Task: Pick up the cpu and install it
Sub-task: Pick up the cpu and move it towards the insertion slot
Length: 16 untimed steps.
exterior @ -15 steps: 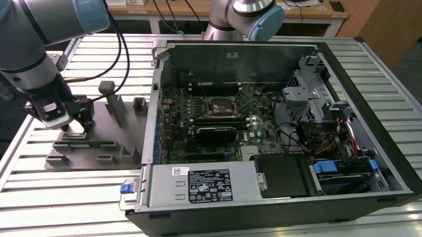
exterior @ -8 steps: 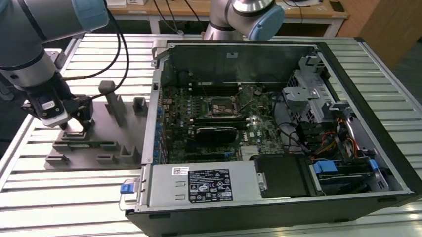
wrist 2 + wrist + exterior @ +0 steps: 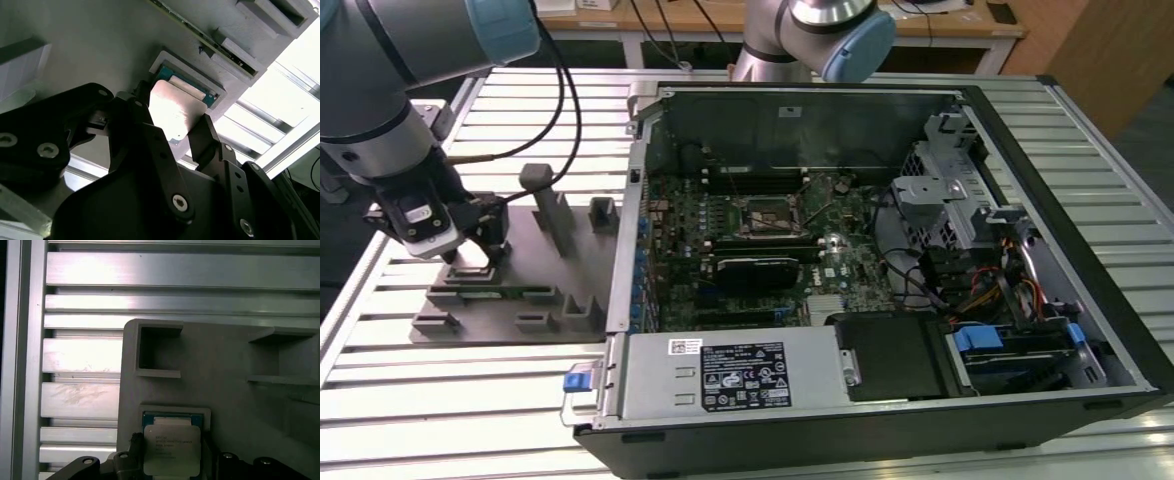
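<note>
We're at pickup: the small square silver-topped cpu (image 3: 171,450) sits in the grey plastic fixture tray (image 3: 220,370), black claw (image 3: 172,110) straddling it, can't tell if clamped; install not done.

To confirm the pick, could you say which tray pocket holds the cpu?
The pocket at the gripper holds the cpu; the two pockets beyond it are empty.

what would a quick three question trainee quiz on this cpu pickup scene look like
1. True or false: the cpu already sits in the motherboard socket.
2. The gripper is down at: A the fixture tray; B the power supply; C the drive cage.
3. Fill in: the computer case lies on the exterior view's ____ of the fixture tray.
Key: 1 false, the cpu rests in the fixture tray's recess; 2 A; 3 right.
</note>
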Tool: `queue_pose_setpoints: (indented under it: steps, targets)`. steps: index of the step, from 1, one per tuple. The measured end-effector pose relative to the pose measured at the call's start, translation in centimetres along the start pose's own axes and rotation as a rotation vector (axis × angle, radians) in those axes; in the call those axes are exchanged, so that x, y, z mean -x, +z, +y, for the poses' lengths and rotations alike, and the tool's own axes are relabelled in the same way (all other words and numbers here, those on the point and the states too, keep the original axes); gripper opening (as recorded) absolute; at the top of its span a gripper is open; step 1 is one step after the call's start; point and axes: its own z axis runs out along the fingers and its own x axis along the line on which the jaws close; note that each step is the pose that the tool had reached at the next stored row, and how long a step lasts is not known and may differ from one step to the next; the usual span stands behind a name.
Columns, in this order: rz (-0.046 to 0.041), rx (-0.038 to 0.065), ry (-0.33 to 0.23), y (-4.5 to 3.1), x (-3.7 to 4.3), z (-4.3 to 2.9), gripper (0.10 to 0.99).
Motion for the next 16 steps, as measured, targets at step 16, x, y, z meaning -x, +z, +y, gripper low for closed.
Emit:
queue_pose_setpoints:
  steps: [16]
  targets:
    - [0.0000,0.000,0.000,0.11,0.00,0.00,0.620]
